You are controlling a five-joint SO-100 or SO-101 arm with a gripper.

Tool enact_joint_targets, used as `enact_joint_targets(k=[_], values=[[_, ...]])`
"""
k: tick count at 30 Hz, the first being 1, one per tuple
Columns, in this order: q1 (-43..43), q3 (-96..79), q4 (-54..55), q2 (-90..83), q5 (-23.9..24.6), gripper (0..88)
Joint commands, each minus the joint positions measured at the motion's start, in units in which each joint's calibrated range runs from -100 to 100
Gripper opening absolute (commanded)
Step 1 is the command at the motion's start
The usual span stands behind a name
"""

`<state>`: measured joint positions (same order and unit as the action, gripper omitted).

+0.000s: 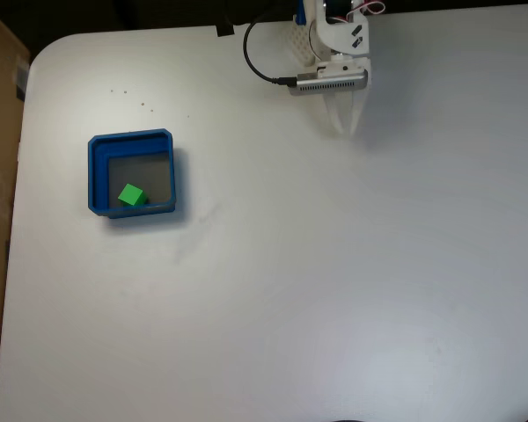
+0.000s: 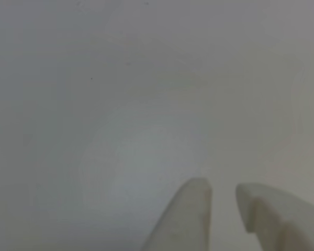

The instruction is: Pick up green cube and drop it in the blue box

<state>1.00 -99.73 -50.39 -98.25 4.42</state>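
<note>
- The green cube (image 1: 131,195), small, bright and plain-faced, sits turned at an angle to the walls, with no long axis.
- It rests on the grey floor of the blue box (image 1: 95,174), near the lower-left corner in the fixed view.
- The gripper (image 1: 344,130) hovers well apart, its 2 fingers (image 2: 186,217) slightly parted and empty, though that close view is blurry.

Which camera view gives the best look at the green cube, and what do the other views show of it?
The fixed view shows it best: the green cube lies whole and sharp inside the blue box, near its lower left corner. The other view shows nothing of the cube, just the gripper fingertips, slightly parted, above the white table.
</note>
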Motion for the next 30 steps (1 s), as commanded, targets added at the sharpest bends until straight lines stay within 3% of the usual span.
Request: enact_joint_targets(k=[1, 27, 30], values=[[0.3, -0.18, 0.74, -0.91, 0.05, 0.6], [0.23, 0.0, 0.91, -0.24, -0.49, 0.6], [0.23, 0.09, 0.91, -0.24, -2.3, 0.6]])
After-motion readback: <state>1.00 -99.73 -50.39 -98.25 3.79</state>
